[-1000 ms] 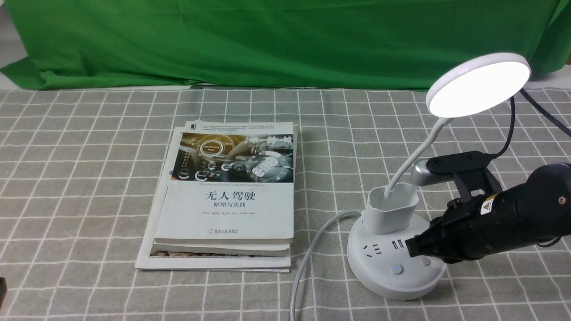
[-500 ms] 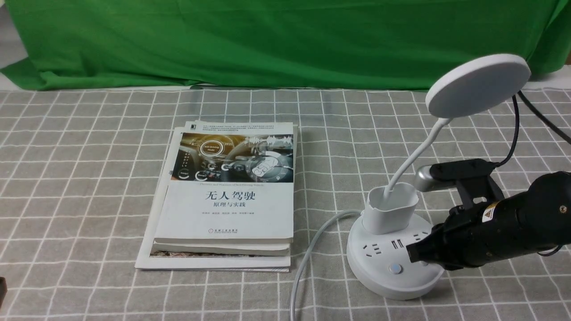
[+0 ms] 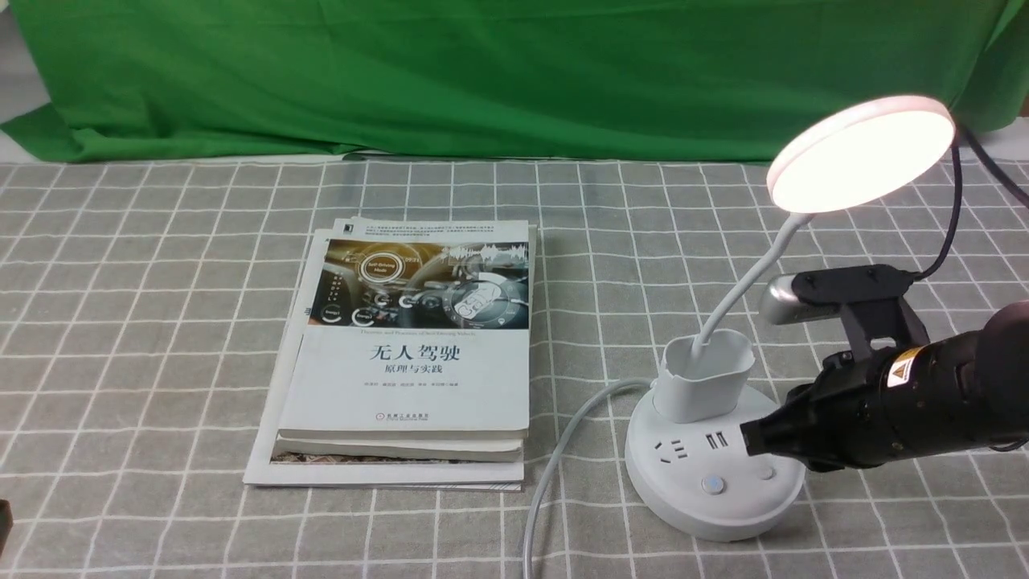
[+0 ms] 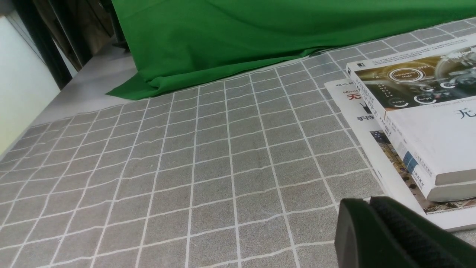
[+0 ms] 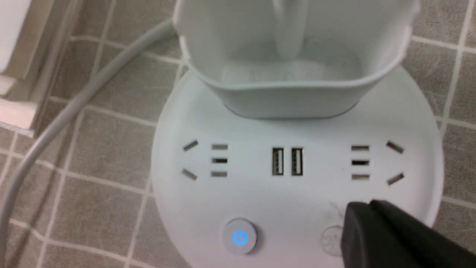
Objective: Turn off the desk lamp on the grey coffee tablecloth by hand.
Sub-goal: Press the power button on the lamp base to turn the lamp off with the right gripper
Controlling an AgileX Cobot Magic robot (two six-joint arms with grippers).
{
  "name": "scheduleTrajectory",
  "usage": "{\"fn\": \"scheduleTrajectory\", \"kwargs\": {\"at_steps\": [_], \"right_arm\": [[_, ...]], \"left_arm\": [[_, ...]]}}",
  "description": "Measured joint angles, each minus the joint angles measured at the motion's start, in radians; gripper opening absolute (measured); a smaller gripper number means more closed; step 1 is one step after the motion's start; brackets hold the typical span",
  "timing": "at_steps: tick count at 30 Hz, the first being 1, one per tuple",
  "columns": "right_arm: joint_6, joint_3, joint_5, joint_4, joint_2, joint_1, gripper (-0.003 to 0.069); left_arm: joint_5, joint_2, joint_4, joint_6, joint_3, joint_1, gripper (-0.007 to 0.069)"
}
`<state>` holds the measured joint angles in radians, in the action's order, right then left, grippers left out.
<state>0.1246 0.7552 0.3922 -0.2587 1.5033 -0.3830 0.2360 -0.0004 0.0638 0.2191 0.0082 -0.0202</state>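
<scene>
Right claw (image 5: 361, 205): fingers together, nothing seen between them; its tips hover over or rest on the two-button side of the desk lamp (image 3: 715, 482), contact not resolvable. Behind the fingers, the right wrist view loses part of the unlit button (image 5: 330, 240) and part of the base. Right arm (image 3: 924, 398) cut off by the frame; yellow warning sticker on it, lettering too small. Lamp stands upright toward the right side of the grey coffee tablecloth (image 3: 161, 402), well short of its far edge; disc head lit, glowing warm white, its lit face too bright for detail. Power button (image 5: 239, 236) shows a blue power symbol. Holder (image 3: 706, 378) hides the foot of the neck in front view; the grey cable (image 3: 555, 462) runs out of frame on the near side. Left claw (image 4: 363, 201): also closed, well above the cloth, mostly cut off in its wrist view. Book stack (image 3: 410, 386) lies left of the lamp, apart from it; lower covers mostly hidden. Top cover reads 无人驾驶, 原理与实践, "Self-Driving Mode" and, at the foot, "China Machine Press"; author line not legible. Green cloth (image 3: 514, 72) lies beyond the far edge, its top cropped.
</scene>
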Motion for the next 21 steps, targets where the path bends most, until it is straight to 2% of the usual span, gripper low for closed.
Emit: {"fn": "scheduleTrajectory", "kwargs": {"at_steps": [13,21], "right_arm": [[-0.001,-0.033,-0.091,-0.018,0.073,0.000,0.0037],[-0.002,-0.048,0.023,-0.002,-0.077,0.002,0.0037]], "left_arm": [[0.000,0.000,0.000,0.000,0.000,0.000,0.0020],[0.000,0.000,0.000,0.000,0.000,0.000,0.0020]]}}
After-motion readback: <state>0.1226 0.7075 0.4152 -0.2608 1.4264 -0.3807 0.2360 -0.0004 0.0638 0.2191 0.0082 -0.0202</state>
